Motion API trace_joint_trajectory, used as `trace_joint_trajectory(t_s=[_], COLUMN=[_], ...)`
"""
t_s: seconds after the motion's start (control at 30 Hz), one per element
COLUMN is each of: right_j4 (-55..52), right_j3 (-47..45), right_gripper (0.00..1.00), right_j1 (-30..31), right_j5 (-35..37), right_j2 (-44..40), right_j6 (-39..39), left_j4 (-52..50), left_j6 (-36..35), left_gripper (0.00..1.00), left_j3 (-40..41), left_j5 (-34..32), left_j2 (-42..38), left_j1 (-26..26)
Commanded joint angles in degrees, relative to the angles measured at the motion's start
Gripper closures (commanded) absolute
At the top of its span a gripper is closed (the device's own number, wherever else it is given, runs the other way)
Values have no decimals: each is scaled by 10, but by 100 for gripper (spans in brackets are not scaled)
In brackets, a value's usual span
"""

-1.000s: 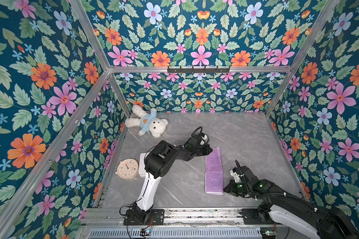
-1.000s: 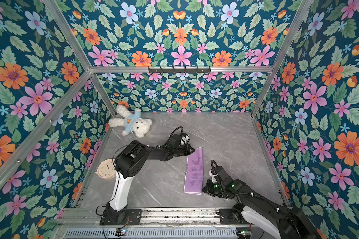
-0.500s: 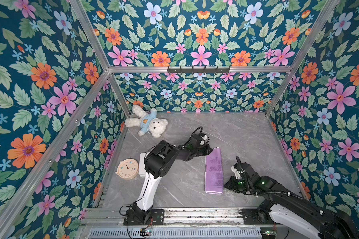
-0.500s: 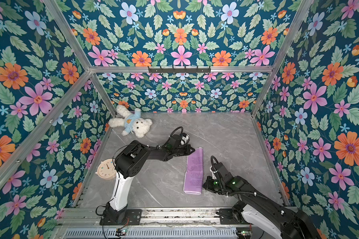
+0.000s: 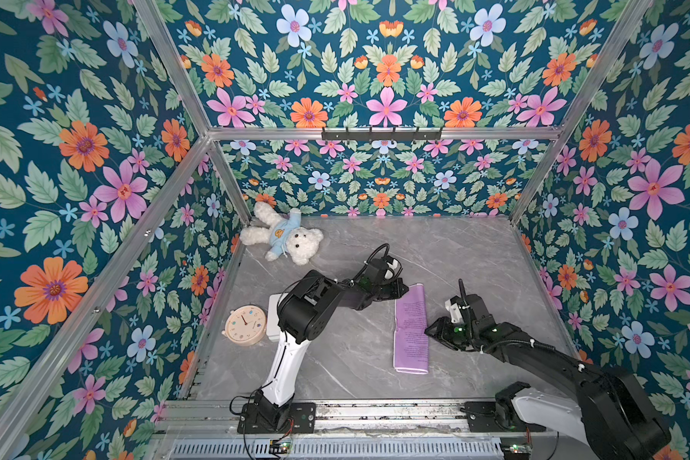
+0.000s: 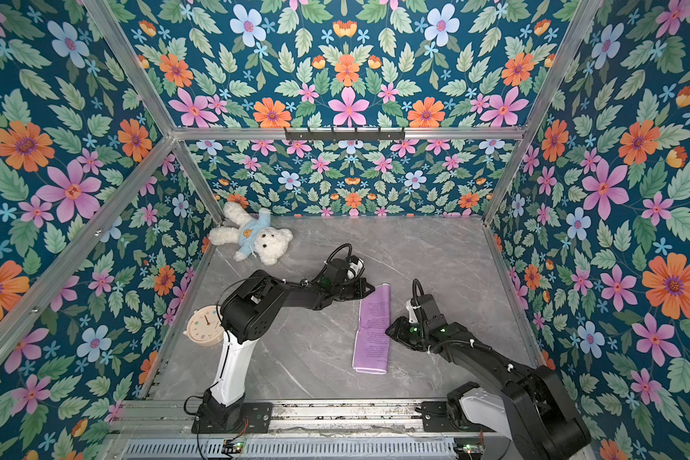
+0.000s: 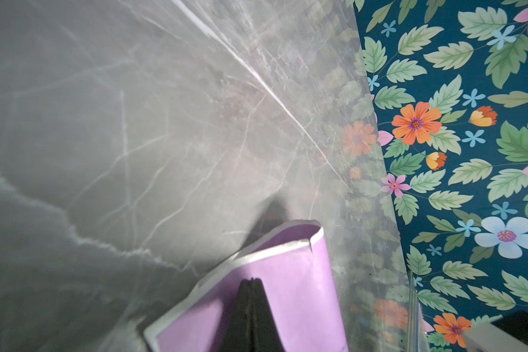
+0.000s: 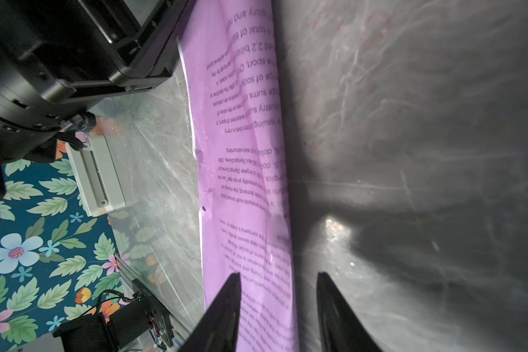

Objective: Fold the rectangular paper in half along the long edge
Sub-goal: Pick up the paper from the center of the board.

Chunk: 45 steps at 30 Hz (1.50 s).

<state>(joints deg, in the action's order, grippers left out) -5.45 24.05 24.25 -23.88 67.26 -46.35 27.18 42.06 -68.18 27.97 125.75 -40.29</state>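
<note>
While the left gripper [image 7: 252,283], fingers pressed together, pins the far end of the rectangular paper [image 5: 411,328] (folded lengthwise, on the grey table [image 5: 475,259]), the right gripper [image 8: 278,275] sits spread astride its creased edge, likely about to grip it.

— Where's the table [image 5: 475,247] bare?
— Far right and near middle. Teddy bear [image 5: 283,237] blocks the far-left corner; clock [image 5: 246,324] and white box [image 5: 273,318] sit by the left wall.
— Centre?
— Paper [image 5: 411,330], flanked by left arm [image 5: 307,310] and right arm [image 5: 534,350].
</note>
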Motion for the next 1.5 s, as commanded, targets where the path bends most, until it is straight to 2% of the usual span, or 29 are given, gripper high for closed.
trace_joint_trajectory(t_s=[0.0,0.37,0.63,0.8,0.9,1.03,1.2,1.27,1.37,1.47], right_j4=[59,138,131,145,143,134,101,101,104,110], right_j3=[1,-8,-18,-27,-28,-26,-8,-3,5,12], right_gripper=[59,72,100,100,100,100,100,100,100,100], right_j1=[-11,-14,-14,-14,-14,-14,-15,-17,-19,-21], right_j5=[-22,-50,-34,-34,-32,-35,-42,-56,-76,-98], right_j2=[26,100,93,85,72,35,-18,-38,-73,-100], right_j6=[9,3,4,6,12,22,40,45,51,56], left_j4=[-89,-91,-90,-86,-74,-37,53,121,266,366], left_j6=[-8,-7,-8,-8,-15,-24,-22,-15,29,61], left_gripper=[96,96,96,96,93,78,61,42,23,8], left_j3=[8,7,8,14,34,96,206,256,327,362], left_j5=[-24,-23,-24,-23,-35,-63,-59,-46,-6,22], left_j2=[16,17,15,4,-33,-127,-238,-267,-287,-291], left_j1=[0,1,1,0,3,25,55,55,55,44])
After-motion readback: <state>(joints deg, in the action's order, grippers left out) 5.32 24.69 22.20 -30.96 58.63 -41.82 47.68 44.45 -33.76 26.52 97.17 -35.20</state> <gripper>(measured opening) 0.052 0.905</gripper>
